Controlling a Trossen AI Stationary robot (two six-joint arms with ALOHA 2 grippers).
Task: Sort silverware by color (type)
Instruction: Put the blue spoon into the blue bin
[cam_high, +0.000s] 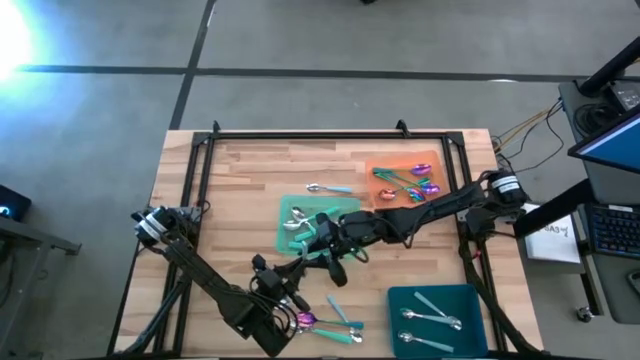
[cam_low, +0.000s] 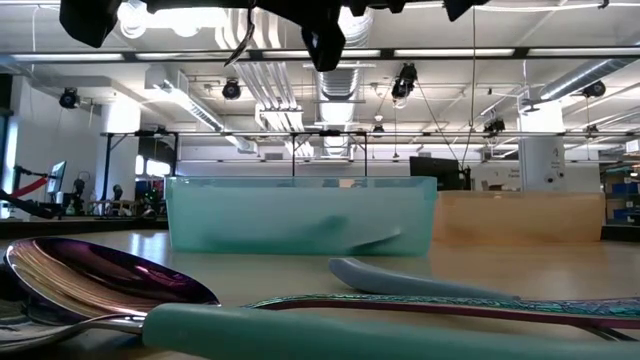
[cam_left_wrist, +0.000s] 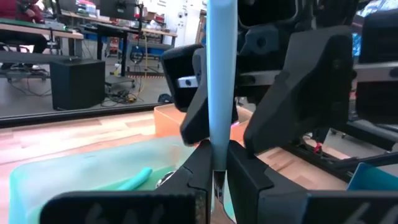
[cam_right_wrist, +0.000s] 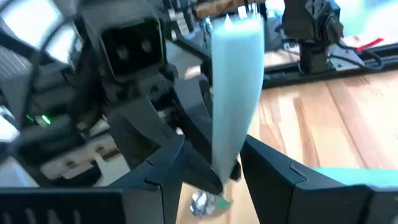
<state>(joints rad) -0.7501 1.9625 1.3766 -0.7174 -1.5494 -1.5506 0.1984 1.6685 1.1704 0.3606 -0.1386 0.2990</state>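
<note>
We see orange tray (cam_high: 400, 172), pale green tray (cam_high: 292, 212), dark teal tray (cam_high: 440, 300), iridescent purple spoon (cam_low: 100, 272), light teal handle (cam_left_wrist: 221, 74).

A light green tray (cam_high: 296, 210) sat mid-surface (cam_high: 240, 180). Just beside it, toward the far right, lay an orange tray (cam_high: 385, 158); a dark teal tray (cam_high: 470, 298) sat well apart, near-right.

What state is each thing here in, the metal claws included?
left end effector: shut on teal-handled utensil, upright.
right end effector: facing it, over green tray.
green tray: holds silver spoons.
orange tray: holds iridescent spoons.
dark teal tray: holds teal-handled silver spoons.
loose spoons: unsorted, on table.
</note>
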